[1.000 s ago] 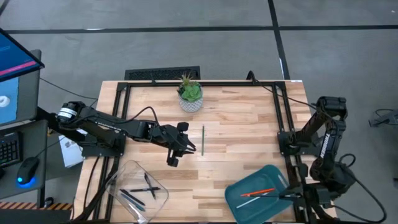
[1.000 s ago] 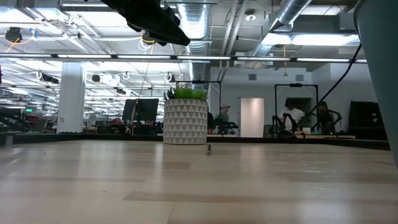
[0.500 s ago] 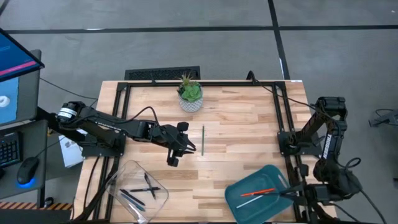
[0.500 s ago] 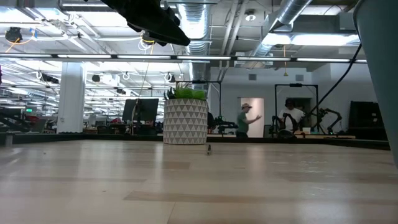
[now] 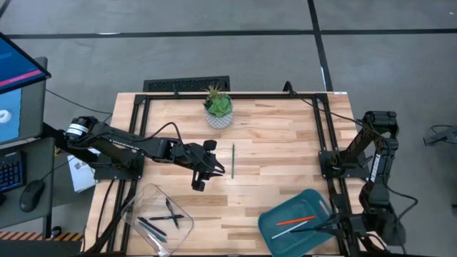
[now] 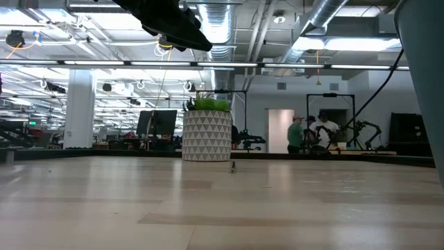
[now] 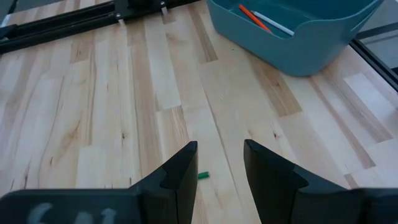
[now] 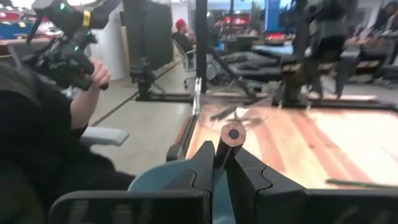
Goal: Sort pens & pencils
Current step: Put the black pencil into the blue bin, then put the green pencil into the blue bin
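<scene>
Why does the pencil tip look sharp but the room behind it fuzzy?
In the right wrist view the pencil sits close to the lens between the right gripper fingers, so the background people blur; the low view's ceiling lights glare.

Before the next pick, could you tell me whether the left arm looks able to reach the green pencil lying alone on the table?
Probably yes. The left gripper hovers open just beside the green pencil, with only bare table between them and nothing in the way.

light wood table (image 5: pixel 278 135) carrying potted plant (image 5: pixel 218 108) at the back, lone green pencil (image 5: pixel 233 160) mid-table, clear tray (image 5: pixel 136 203) front left, teal bin (image 5: pixel 314 198) front right
</scene>
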### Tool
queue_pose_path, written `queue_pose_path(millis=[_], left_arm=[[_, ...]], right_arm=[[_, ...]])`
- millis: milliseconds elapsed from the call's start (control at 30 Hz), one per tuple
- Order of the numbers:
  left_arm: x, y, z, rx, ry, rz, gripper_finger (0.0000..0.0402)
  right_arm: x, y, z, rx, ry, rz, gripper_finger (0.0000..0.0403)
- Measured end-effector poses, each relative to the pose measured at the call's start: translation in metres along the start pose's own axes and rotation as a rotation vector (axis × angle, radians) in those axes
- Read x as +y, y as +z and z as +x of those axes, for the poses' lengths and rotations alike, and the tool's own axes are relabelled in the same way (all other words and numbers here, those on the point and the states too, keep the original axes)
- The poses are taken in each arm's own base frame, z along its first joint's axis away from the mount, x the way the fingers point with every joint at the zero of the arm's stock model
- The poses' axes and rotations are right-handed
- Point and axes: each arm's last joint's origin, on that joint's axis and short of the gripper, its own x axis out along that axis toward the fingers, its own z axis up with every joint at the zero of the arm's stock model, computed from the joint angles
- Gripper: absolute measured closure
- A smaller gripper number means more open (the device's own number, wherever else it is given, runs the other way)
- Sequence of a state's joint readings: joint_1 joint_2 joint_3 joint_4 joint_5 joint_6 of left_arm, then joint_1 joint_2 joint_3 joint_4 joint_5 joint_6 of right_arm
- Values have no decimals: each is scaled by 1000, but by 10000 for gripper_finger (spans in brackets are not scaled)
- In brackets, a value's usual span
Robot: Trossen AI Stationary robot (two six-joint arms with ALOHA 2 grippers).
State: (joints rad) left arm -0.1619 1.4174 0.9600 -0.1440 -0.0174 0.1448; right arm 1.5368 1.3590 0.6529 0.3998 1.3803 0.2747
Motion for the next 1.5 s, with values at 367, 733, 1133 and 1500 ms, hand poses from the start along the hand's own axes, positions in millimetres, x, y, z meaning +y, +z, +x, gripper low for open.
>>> queue_pose_path(millis=[367,733,1133,1500], left_arm=[[0,0,0,0,0,0,280],[0,0,0,0,-2,0,280],[0,0,0,0,-3,0,280],[0,0,0,0,-4,-1,280]], right_arm=[[-15,-26,12,119,-24,147,356],[-19,-32,17,144,-27,159,356],[-18,-28,18,97,-63,195,330],[-19,-28,18,80,-82,223,316]])
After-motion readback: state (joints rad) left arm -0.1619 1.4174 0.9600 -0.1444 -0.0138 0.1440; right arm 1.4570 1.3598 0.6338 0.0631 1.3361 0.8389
